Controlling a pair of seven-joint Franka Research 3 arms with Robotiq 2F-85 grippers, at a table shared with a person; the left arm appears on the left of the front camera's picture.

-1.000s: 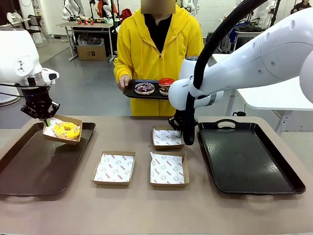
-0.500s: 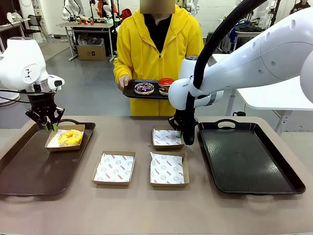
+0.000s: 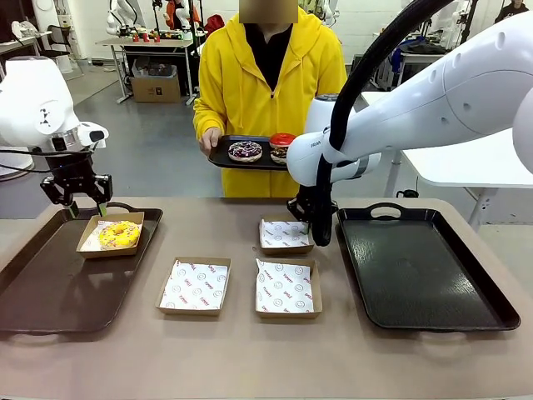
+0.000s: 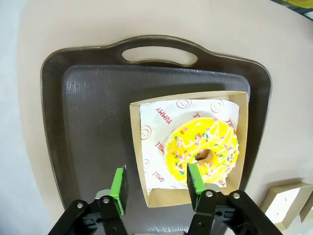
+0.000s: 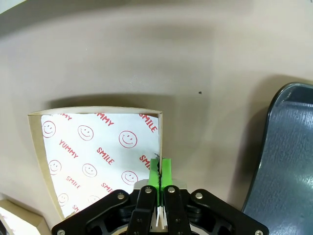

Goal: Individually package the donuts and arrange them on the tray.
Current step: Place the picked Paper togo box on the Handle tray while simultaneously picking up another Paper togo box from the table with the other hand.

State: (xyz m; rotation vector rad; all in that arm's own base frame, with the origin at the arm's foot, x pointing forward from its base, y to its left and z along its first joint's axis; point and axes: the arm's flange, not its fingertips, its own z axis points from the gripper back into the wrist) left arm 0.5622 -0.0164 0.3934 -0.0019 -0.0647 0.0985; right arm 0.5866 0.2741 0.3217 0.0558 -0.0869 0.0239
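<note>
1. The left gripper (image 3: pixel 86 208) (image 4: pixel 156 182) hovers over the far end of the left tray (image 3: pixel 50 292), jaws apart and holding nothing.
2. Just below it, the yellow donut (image 3: pixel 119 234) (image 4: pixel 203 149) lies in a paper-lined box (image 3: pixel 90 247) (image 4: pixel 168 198) resting on that tray.
3. The right gripper (image 3: pixel 310 227) (image 5: pixel 160 169) reaches down to the far empty box (image 3: pixel 283 235) (image 5: pixel 93 152) at mid-table, its pads pressed together on the box's edge.
4. Across the table, a person's hand (image 3: pixel 210 140) holds a small black tray (image 3: pixel 221 158) carrying the dark sprinkled donut (image 3: pixel 246 151) and the red donut (image 3: pixel 283 140).
</note>
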